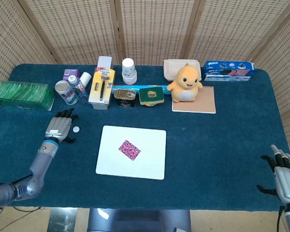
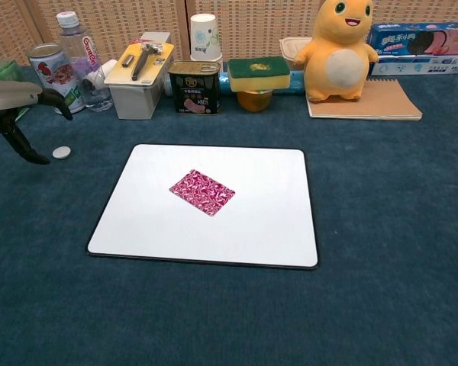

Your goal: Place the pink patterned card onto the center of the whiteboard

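The pink patterned card (image 1: pixel 129 149) (image 2: pixel 201 192) lies flat, turned at an angle, near the middle of the whiteboard (image 1: pixel 150 164) (image 2: pixel 259 229). My left hand (image 1: pixel 58 128) (image 2: pixel 17 114) hovers over the blue cloth well to the left of the board, fingers apart and holding nothing. My right hand (image 1: pixel 284 175) is at the table's front right corner, fingers spread, empty; only the head view shows it.
A small white disc (image 1: pixel 76 129) (image 2: pixel 61 152) lies just right of my left hand. Along the back stand a green box (image 1: pixel 22 95), can (image 1: pixel 64 92), bottle (image 2: pixel 78 46), tool box (image 1: pixel 101 88), tin (image 1: pixel 124 95), paper cup (image 1: pixel 129 70), yellow plush (image 1: pixel 185 83) on a notebook (image 1: pixel 203 102).
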Controlling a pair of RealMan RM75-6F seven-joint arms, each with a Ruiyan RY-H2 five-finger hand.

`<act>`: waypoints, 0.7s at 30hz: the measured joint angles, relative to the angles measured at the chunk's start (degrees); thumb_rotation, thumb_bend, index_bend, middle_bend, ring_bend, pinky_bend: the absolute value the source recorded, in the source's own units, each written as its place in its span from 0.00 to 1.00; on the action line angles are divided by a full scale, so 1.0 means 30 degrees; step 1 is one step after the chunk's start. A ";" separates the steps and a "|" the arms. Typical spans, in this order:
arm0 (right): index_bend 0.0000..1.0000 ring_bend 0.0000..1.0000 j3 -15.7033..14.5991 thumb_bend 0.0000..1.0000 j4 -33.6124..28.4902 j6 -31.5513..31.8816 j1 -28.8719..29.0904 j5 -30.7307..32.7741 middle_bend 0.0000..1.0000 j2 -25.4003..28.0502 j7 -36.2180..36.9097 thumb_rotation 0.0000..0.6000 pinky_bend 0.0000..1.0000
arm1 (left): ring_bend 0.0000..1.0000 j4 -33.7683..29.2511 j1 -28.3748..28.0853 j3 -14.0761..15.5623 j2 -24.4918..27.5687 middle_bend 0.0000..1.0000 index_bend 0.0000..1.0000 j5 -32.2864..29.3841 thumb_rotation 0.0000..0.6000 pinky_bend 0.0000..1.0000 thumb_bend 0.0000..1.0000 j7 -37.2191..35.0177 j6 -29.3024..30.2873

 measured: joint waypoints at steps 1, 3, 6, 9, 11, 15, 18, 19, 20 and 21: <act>0.23 0.00 0.0014 0.01 0.0017 0.0009 0.0001 0.0026 0.00 0.0004 0.0022 1.00 0.00 | 0.00 0.0111 -0.0031 -0.0029 -0.0090 0.00 0.18 -0.0221 1.00 0.07 0.17 0.0053 -0.0081; 0.23 0.00 0.0037 0.01 0.0041 -0.0004 0.0015 0.0086 0.00 -0.0005 0.0052 1.00 0.00 | 0.00 0.0351 -0.0102 -0.0091 -0.0262 0.00 0.20 -0.0616 1.00 0.07 0.18 0.0127 -0.0256; 0.23 0.00 0.0035 0.01 0.0064 -0.0165 0.0084 0.0154 0.00 -0.0015 0.0073 1.00 0.00 | 0.00 0.0933 -0.0344 -0.0302 -0.0624 0.00 0.23 -0.1503 1.00 0.07 0.20 0.0243 -0.0728; 0.23 0.00 0.0036 0.01 0.0067 -0.0161 0.0095 0.0174 0.00 -0.0015 0.0087 1.00 0.00 | 0.00 0.1426 -0.0692 -0.0451 -0.0985 0.00 0.31 -0.2351 1.00 0.07 0.21 0.0598 -0.1087; 0.23 0.00 0.0063 0.01 0.0078 -0.0155 0.0100 0.0229 0.00 0.0000 0.0133 1.00 0.00 | 0.00 0.1626 -0.0886 -0.0506 -0.1158 0.00 0.33 -0.2889 1.00 0.07 0.22 0.0845 -0.1261; 0.23 0.00 0.0109 0.01 0.0112 -0.0218 0.0141 0.0331 0.00 0.0034 0.0226 1.00 0.00 | 0.00 0.1879 -0.1154 -0.0555 -0.1340 0.00 0.35 -0.3548 1.00 0.07 0.22 0.1209 -0.1364; 0.23 0.00 0.0110 0.01 0.0106 -0.0269 0.0172 0.0330 0.00 0.0056 0.0285 1.00 0.00 | 0.00 0.2087 -0.1234 -0.0516 -0.1451 0.00 0.35 -0.3812 1.00 0.07 0.23 0.1471 -0.1154; 0.23 0.00 0.0103 0.01 0.0104 -0.0279 0.0176 0.0320 0.00 0.0063 0.0297 1.00 0.00 | 0.00 0.2136 -0.1243 -0.0513 -0.1481 0.00 0.35 -0.3900 1.00 0.07 0.23 0.1490 -0.1143; 0.23 0.00 0.0095 0.01 0.0099 -0.0286 0.0176 0.0310 0.00 0.0072 0.0316 1.00 0.00 | 0.00 0.2223 -0.1248 -0.0515 -0.1519 0.00 0.35 -0.4007 1.00 0.07 0.23 0.1494 -0.1158; 0.23 0.00 0.0087 0.01 0.0089 -0.0285 0.0172 0.0299 0.00 0.0094 0.0333 1.00 0.00 | 0.00 0.2311 -0.1250 -0.0512 -0.1550 0.00 0.35 -0.4083 1.00 0.07 0.23 0.1497 -0.1193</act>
